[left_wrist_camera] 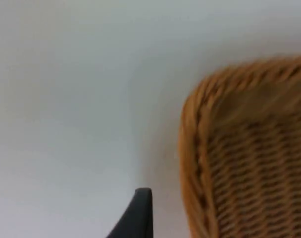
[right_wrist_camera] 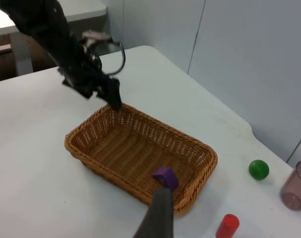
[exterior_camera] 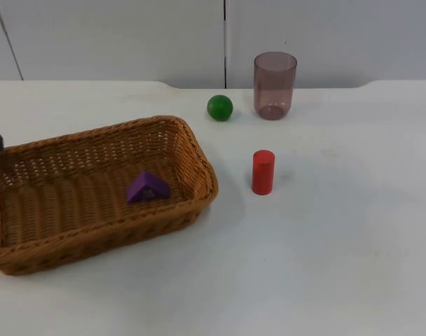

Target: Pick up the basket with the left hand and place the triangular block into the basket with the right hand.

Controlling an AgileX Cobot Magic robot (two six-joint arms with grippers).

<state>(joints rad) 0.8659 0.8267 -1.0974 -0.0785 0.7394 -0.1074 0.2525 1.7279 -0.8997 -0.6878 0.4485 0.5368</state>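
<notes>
Purple triangular block (exterior_camera: pixel 147 187) lies inside the brown woven wicker basket (exterior_camera: pixel 192 157) on the white table (exterior_camera: pixel 325 245). Left gripper (right_wrist_camera: pixel 113 99) hovers at the basket's far-left rim; I cannot tell how wide its fingers stand.

Wicker basket (right_wrist_camera: pixel 140 156) resting on the white desk (right_wrist_camera: pixel 36 163), purple triangular block (right_wrist_camera: pixel 166 177) lying inside at the end nearer the other objects. Left pincer (right_wrist_camera: pixel 114 100) just above the basket's far rim; finger state unclear. Green ball (right_wrist_camera: pixel 259 169) and translucent cup (right_wrist_camera: pixel 296 185) near the desk's wall-side edge, red cylinder (right_wrist_camera: pixel 227 226) standing upright, apart from the basket.
</notes>
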